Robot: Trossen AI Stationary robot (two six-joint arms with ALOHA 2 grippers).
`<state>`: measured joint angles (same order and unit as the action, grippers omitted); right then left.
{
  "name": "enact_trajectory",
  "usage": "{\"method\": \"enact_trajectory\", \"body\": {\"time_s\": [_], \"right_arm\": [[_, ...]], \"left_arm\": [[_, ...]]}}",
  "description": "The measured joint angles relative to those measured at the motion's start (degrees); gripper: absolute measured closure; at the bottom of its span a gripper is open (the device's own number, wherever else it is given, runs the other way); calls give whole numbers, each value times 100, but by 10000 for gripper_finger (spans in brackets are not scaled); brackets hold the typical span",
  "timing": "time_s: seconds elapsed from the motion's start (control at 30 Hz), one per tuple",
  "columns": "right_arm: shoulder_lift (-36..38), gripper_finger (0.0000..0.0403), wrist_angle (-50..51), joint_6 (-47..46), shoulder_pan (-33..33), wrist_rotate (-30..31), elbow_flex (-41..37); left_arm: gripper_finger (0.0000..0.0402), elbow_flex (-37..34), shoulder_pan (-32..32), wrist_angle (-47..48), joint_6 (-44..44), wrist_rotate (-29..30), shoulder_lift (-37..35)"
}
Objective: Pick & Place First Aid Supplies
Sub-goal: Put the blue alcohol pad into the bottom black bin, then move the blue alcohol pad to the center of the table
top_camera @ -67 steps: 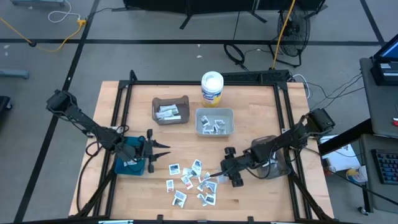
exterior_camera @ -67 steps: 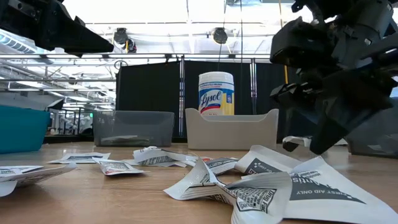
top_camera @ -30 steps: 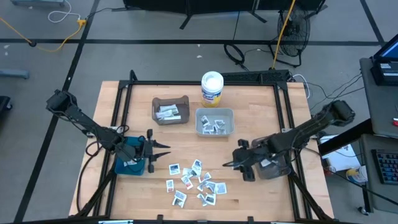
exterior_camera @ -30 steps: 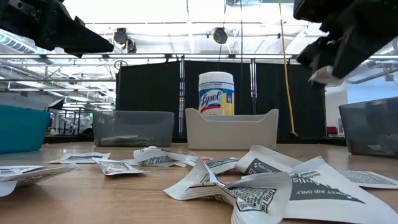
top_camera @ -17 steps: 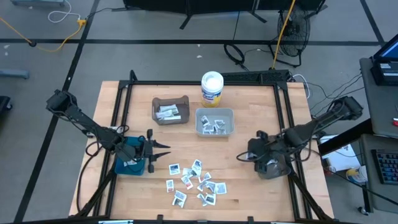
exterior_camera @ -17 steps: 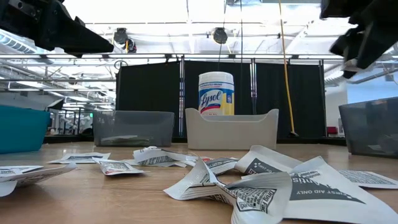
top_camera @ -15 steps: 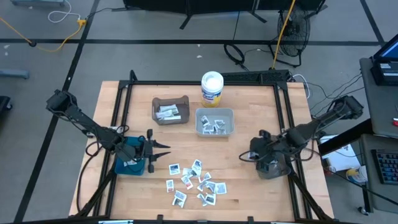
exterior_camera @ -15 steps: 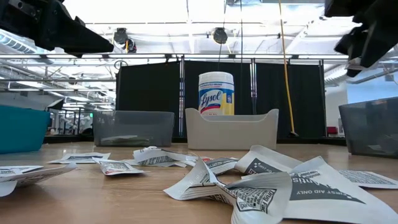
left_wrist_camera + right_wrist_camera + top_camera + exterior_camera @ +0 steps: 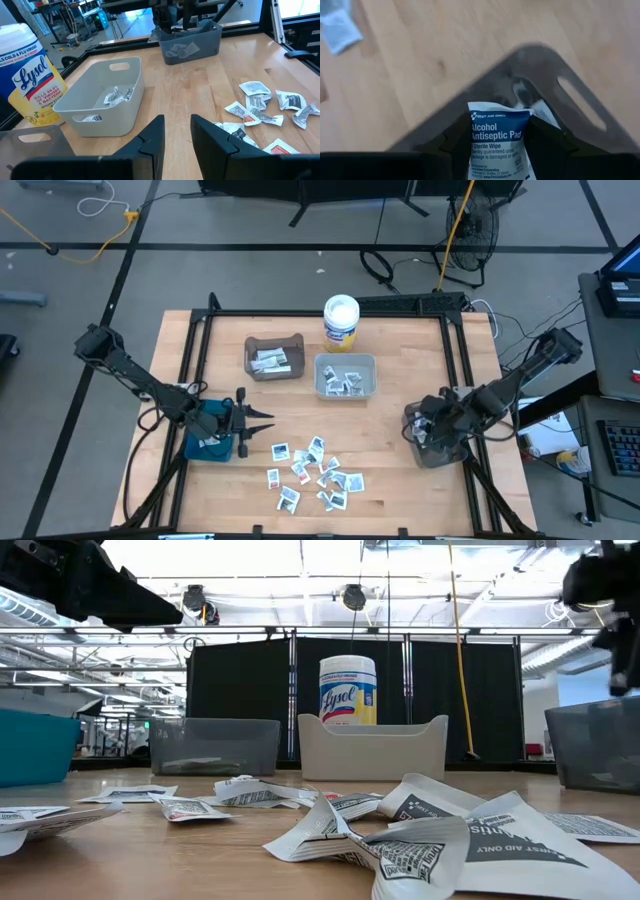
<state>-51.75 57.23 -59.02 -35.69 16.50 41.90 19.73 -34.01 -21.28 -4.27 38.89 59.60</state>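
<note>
The first aid supplies lie as a loose pile of small white packets (image 9: 312, 475) on the wood near the table's front edge; they fill the foreground of the low view (image 9: 440, 835). My right gripper (image 9: 425, 427) is shut on one blue-printed antiseptic pad packet (image 9: 496, 131) and hangs over the dark grey bin (image 9: 442, 448) at the right. My left gripper (image 9: 262, 418) waits open and holding nothing (image 9: 175, 122) beside the teal bin (image 9: 208, 442). My right gripper has the pad packet between its two fingers (image 9: 546, 140), the packet's side edges (image 9: 524, 125) against them and its printed face toward the wrist camera. The fingers slant steeply down from above. The packet is lifted clear above the grey bin (image 9: 545, 85); its lower part is hidden.
A brown bin (image 9: 273, 357) and a pale bin (image 9: 346, 377), both with packets inside, stand at the table's far middle, with a Lysol tub (image 9: 341, 320) behind them. A black frame rail (image 9: 330, 311) rims the table. The grey bin (image 9: 192, 42) holds some packets.
My right gripper has carried the packet toward the table's right edge, from beside the pile to above the grey bin, rolling about its own line and tipping to point more steeply down. The packet has stayed in the hold.
</note>
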Motion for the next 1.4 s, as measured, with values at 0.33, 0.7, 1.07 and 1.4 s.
{"method": "enact_trajectory", "body": {"time_s": [0.33, 0.7, 1.07, 1.4], "right_arm": [[264, 247, -41, -553, -97, -162, -484], [272, 214, -39, -813, -97, -133, -484], [272, 147, -37, -729, -95, -130, -484], [691, 160, -103, -287, -94, -131, -484]], "left_arm": [[304, 0, 1, 0, -35, 0, -1], [304, 0, -1, 0, -31, 0, 1], [304, 0, -1, 2, -42, 0, -1], [304, 0, 1, -28, -57, 0, 1]]}}
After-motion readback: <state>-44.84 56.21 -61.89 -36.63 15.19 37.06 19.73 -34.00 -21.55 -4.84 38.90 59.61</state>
